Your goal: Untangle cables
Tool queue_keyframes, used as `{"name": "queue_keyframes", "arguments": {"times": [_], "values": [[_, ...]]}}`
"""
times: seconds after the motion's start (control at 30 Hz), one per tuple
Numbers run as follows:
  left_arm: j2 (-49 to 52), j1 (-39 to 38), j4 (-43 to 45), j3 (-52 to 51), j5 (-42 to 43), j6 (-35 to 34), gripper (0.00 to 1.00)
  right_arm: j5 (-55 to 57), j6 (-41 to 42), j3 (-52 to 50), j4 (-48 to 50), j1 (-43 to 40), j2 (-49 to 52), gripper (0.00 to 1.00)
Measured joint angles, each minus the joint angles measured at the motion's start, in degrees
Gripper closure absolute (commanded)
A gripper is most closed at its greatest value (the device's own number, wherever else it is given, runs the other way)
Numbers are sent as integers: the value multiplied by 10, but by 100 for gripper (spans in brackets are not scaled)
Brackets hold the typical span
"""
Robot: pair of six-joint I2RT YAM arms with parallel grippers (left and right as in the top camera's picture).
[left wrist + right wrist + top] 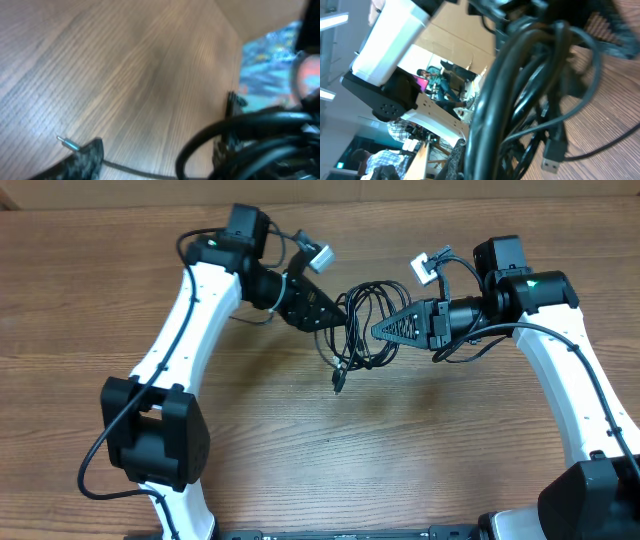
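My right jaws are clenched on the cables (358, 350), a bundle of loose black loops between my two arms, over the middle of the desk (300, 450). One plug (338, 384) points down toward the wood, but I cannot tell if it touches. My left jaws are released, just beside the bundle on its other side, and a thick loop passes close by one finger (231, 115).

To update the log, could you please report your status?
Left gripper open, loops against one finger. Right gripper shut, tip at the bundle. Thin black cables tangled, bunched between grippers. No obstruction seen.
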Motion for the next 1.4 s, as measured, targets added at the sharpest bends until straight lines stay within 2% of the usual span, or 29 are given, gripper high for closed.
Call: {"name": "queue_keyframes", "arguments": {"times": [0.1,0.17,0.23,0.4,0.5,0.6,0.67,0.87,1.07,1.1,1.13,1.2,1.23,1.27,1.3,1.4], "values": [[0,-24,105,-36,-45,-106,74,-5,0,0,0,0,0,96],[0,-33,146,-40,-98,-222,88,7,0,0,-6,0,2,96],[-2,-30,152,-40,-126,-290,94,26,-4,0,-20,0,5,96],[-6,17,130,-40,-140,-411,96,74,-76,0,-114,0,15,96],[-12,53,74,-39,-134,-433,96,90,-107,0,-140,2,15,96],[-14,81,6,-39,-149,-431,96,118,-99,0,-136,5,16,96],[-14,85,-24,-38,-179,-416,96,150,-58,0,-106,7,16,96],[-14,87,-129,-38,-284,-382,96,320,191,0,-13,15,16,96],[-14,115,-158,-38,-358,-380,96,418,318,0,2,16,16,96],[-14,118,-162,-38,-357,-374,91,422,331,0,4,17,16,96],[-14,118,-162,-38,-357,-369,81,421,332,0,5,17,16,96],[-13,120,-158,-38,-334,-328,52,410,315,0,9,12,15,96],[-13,120,-156,-38,-312,-305,47,404,308,0,10,8,15,96],[-13,120,-156,-38,-281,-273,37,393,298,0,13,5,15,96],[-13,119,-156,-38,-220,-216,35,372,278,0,17,1,15,96],[-13,86,-151,-38,-109,-114,31,325,242,0,21,1,15,96]]}}
